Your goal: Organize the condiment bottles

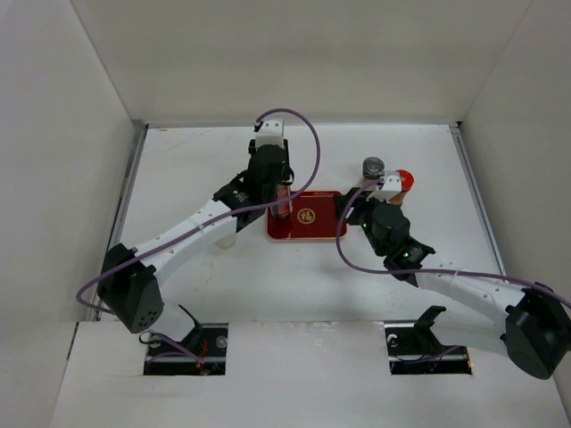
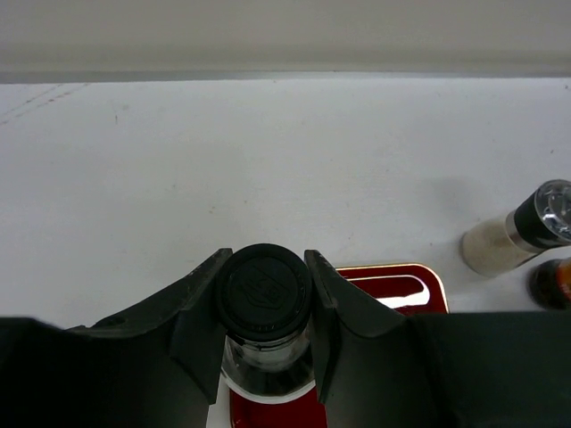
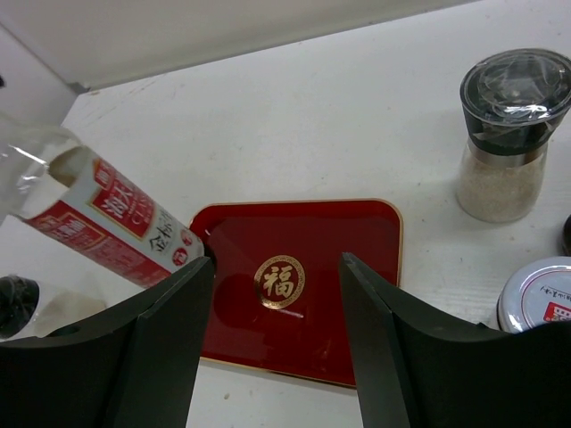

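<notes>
My left gripper [image 1: 275, 192] is shut on the black cap [image 2: 263, 290] of the tall slim bottle [image 1: 284, 208]. The bottle [image 3: 107, 218] has a red and white label and stands with its base at the left end of the red tray [image 1: 319, 230]. My right gripper [image 1: 350, 209] is open and empty at the tray's right end, and its jaws frame the gold emblem [image 3: 279, 281]. A grey-lidded shaker [image 1: 372, 167] and a red-lidded jar [image 1: 403, 178] stand right of the tray. A silvery-lidded jar [image 3: 535, 294] sits close by my right finger.
Another short shaker [image 1: 225, 239] stands on the table left of the tray, partly under my left arm; it also shows in the right wrist view [image 3: 18, 303]. White walls enclose the table at the back and both sides.
</notes>
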{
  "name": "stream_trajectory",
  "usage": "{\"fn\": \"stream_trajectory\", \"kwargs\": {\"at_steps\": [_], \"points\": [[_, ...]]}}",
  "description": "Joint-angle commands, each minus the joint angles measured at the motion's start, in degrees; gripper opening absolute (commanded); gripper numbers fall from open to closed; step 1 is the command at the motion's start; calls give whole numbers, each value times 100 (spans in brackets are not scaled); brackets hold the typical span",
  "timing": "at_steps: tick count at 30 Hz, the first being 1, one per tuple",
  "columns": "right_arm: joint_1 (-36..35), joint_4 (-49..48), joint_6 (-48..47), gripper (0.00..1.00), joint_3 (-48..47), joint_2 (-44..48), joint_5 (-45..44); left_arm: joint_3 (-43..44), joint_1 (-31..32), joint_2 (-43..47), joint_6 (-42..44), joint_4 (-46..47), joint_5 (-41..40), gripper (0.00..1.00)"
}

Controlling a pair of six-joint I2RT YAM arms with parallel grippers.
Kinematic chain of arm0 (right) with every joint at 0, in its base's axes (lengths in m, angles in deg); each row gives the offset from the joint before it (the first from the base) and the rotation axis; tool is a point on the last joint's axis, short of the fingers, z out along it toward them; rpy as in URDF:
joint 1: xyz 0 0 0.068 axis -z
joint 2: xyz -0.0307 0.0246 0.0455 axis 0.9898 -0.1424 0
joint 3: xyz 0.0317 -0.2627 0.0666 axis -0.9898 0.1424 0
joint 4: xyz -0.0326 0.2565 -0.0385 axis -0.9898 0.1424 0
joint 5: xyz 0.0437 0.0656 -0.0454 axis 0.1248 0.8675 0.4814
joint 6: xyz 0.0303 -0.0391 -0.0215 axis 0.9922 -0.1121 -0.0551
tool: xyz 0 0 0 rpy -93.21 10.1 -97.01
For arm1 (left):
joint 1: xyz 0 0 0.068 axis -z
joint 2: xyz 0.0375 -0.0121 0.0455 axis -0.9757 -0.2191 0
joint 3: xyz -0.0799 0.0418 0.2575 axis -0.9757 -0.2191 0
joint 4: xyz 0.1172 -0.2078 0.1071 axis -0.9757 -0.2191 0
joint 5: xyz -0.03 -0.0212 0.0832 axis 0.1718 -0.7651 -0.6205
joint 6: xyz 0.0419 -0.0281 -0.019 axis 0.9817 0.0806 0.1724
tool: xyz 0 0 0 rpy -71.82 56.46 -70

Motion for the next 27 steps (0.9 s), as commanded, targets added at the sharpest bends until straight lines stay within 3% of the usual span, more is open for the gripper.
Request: {"fn": "stream_trajectory", "kwargs": {"at_steps": [1, 14, 21, 25, 27], "points": [[30, -323, 9, 65, -71, 58, -4, 359, -58, 15, 61, 1085, 7, 12], [-5, -350, -17, 66, -106, -30, -4, -62, -58, -469, 272, 1612, -72, 18], [91, -358, 18, 78, -62, -4, -13, -502, -14, -303, 272, 1823, -187, 40], [188, -262, -26, 83, -133, -56, -91, -599, 21, -206, 280, 1832, -213, 61], [337, -157, -26, 78, -185, -92, -232, -669, 56, -66, 272, 1841, -266, 74]]}}
